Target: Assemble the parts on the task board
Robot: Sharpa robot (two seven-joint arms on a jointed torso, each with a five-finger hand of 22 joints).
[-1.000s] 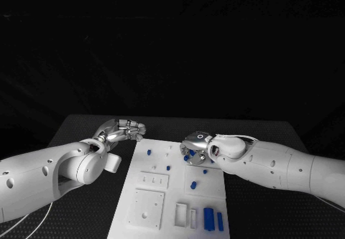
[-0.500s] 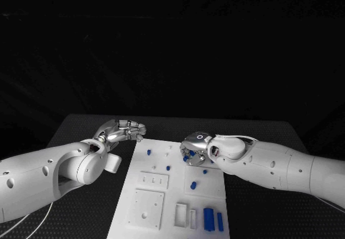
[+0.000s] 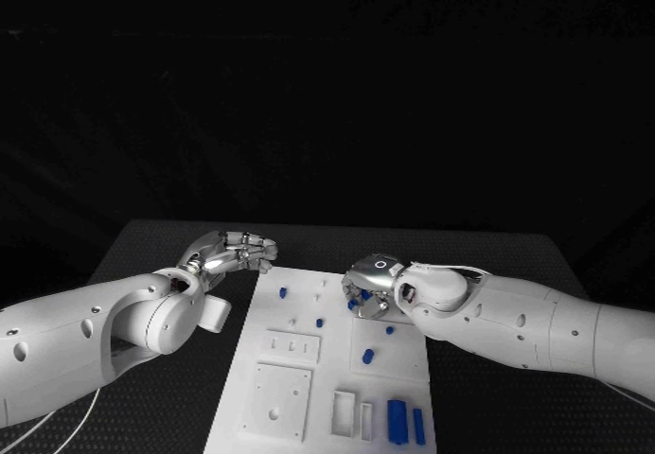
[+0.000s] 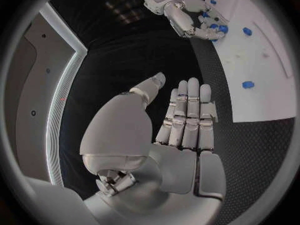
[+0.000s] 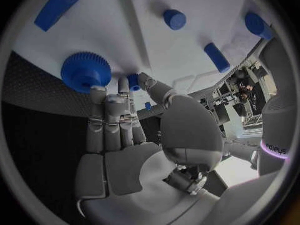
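The white task board (image 3: 287, 369) lies lengthwise in the middle of the table, with small blue parts on it such as a peg (image 3: 283, 291) and an oval piece (image 3: 367, 355). My right hand (image 3: 371, 284) hangs over the board's far right part. In the right wrist view its fingertips (image 5: 97, 91) touch a blue gear (image 5: 85, 71) at the board's edge. A small blue piece (image 5: 133, 81) sits pinched between its thumb tip and a fingertip. My left hand (image 3: 235, 250) hovers off the board's far left corner, with its fingers (image 4: 187, 110) partly curled and holding nothing.
Two long blue bars (image 3: 396, 416) lie at the board's near right, beside white rectangular inserts (image 3: 342, 409). More blue pegs (image 5: 175, 19) and a blue bar (image 5: 56, 9) stand around the right hand. Black table (image 3: 164, 246) surrounds the board.
My right hand has shifted slightly over the far right of the board. The left hand has barely moved.
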